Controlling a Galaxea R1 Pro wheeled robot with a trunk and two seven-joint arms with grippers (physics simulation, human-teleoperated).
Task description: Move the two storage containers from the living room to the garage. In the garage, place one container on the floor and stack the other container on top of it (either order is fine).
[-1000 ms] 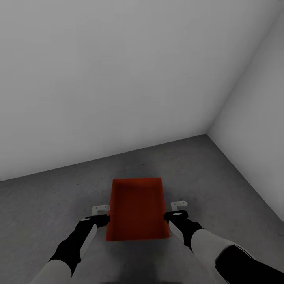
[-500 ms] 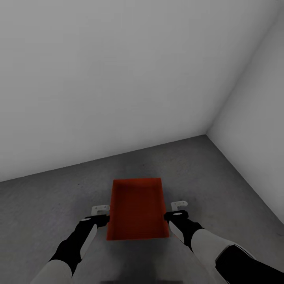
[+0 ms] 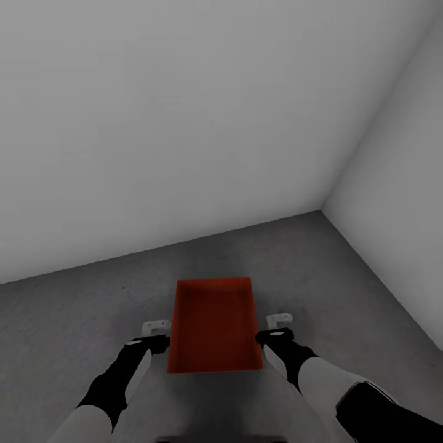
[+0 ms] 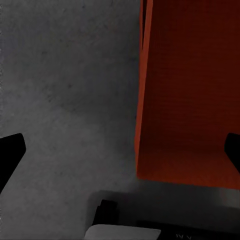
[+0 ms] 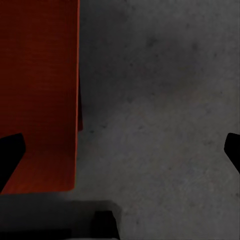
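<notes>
Nothing moved: both arms flank the container (image 3: 213, 326), fingers (image 4: 11, 150) spread.

smooth matt container (image 3: 213, 326), mottled concrete floor (image 3: 80, 307)

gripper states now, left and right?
Left gripper: open, one finger each side of the storage container wall.
Right gripper: open, same.

Black-and-white arms (image 3: 117, 381) end in black wrists with pale grey brackets (image 3: 156, 325).
</notes>
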